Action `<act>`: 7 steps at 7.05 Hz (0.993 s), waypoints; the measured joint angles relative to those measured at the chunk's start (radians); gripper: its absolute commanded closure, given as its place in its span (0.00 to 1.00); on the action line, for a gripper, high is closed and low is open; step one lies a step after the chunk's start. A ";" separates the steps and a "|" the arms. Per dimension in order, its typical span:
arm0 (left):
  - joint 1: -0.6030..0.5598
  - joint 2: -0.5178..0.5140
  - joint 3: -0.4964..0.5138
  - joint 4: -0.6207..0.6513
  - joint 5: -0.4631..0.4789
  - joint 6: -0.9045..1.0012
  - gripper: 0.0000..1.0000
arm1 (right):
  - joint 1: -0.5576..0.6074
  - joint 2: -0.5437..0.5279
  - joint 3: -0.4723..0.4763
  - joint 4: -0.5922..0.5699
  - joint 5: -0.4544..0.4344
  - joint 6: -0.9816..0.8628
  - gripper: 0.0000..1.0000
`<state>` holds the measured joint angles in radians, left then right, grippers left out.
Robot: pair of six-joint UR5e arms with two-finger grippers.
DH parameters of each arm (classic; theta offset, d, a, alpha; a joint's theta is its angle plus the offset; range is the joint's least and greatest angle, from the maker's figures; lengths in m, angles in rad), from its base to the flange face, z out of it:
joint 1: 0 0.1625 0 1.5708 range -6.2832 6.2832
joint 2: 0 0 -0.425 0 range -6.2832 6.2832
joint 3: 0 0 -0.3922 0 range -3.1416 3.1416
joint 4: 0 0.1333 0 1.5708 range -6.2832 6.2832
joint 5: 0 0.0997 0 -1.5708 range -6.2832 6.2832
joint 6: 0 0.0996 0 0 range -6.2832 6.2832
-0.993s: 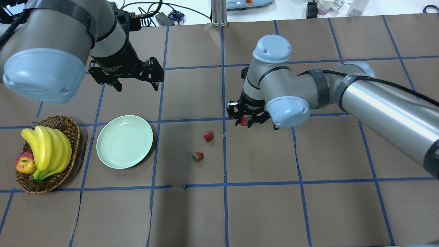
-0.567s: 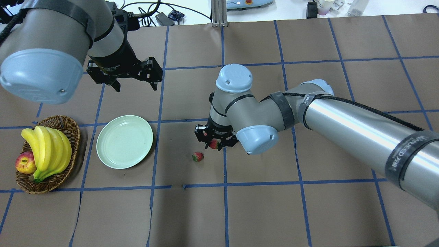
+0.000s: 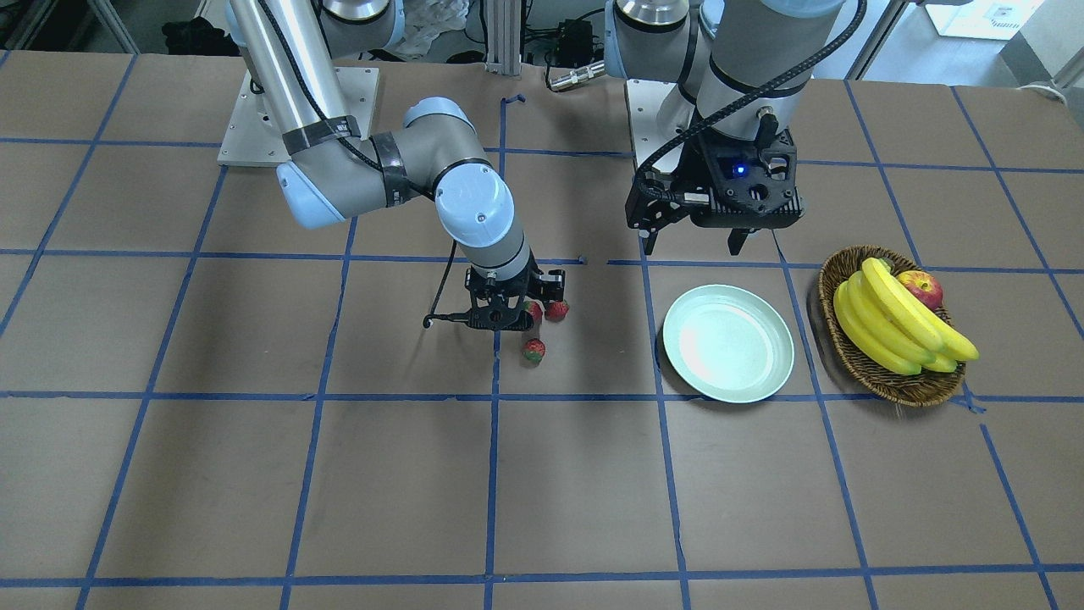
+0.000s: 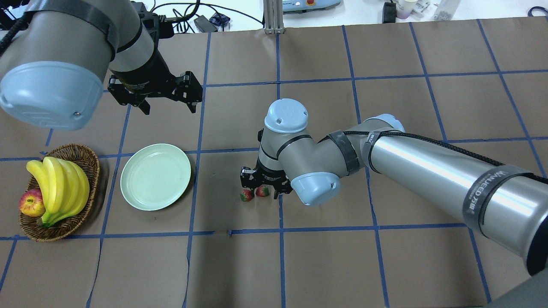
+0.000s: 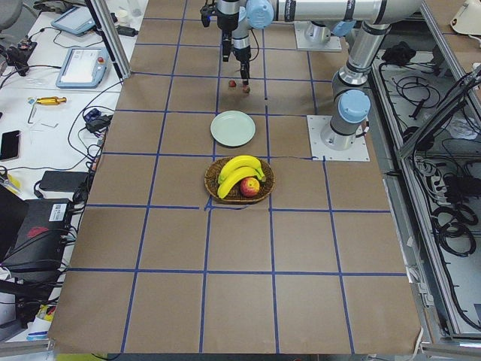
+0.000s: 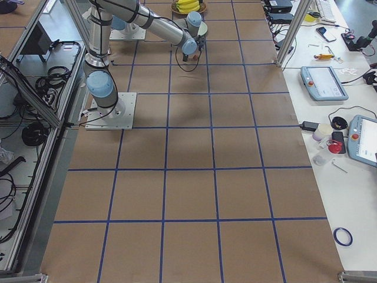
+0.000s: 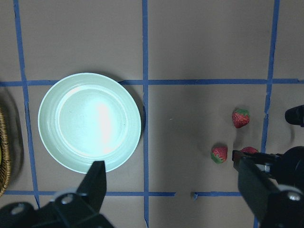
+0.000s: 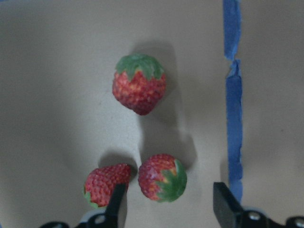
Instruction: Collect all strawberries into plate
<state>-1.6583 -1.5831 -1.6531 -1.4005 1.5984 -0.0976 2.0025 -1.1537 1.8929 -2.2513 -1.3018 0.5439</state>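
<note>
My right tool (image 8: 169, 202) is down low over the brown tabletop (image 4: 325, 265). Its two fingers (image 8: 224, 199) are apart. One strawberry (image 8: 162, 177) lies on the tabletop between them. I see a little gap on each side of it, so the fingers do not squeeze it. A second strawberry (image 8: 105, 185) lies just beside it, partly hidden behind one finger. The third strawberry (image 8: 139, 84) lies near them, a bit farther out from the tool. All three are close together next to a blue tape line (image 8: 232, 104).

The plate (image 4: 155, 176) sits on the tabletop to my left, well apart from the berries. Just beside the plate, farther left, is a basket (image 4: 87, 160) with bananas (image 4: 64, 186) and an apple (image 4: 31, 203).

My left tool (image 4: 171, 108) hangs in the air near the plate. Its fingers are wide apart and hold nothing.
</note>
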 measured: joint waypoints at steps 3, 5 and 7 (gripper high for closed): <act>0.001 0.000 0.000 0.000 0.000 0.001 0.00 | -0.050 -0.045 -0.082 0.151 -0.091 0.000 0.00; 0.000 -0.002 -0.001 0.000 0.000 0.001 0.00 | -0.158 -0.144 -0.148 0.305 -0.180 -0.035 0.00; -0.005 -0.007 -0.003 -0.001 0.001 -0.006 0.00 | -0.269 -0.246 -0.165 0.387 -0.237 -0.172 0.00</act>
<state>-1.6633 -1.5897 -1.6564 -1.4018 1.5994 -0.1031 1.7332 -1.3997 1.7280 -1.8642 -1.5388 0.3718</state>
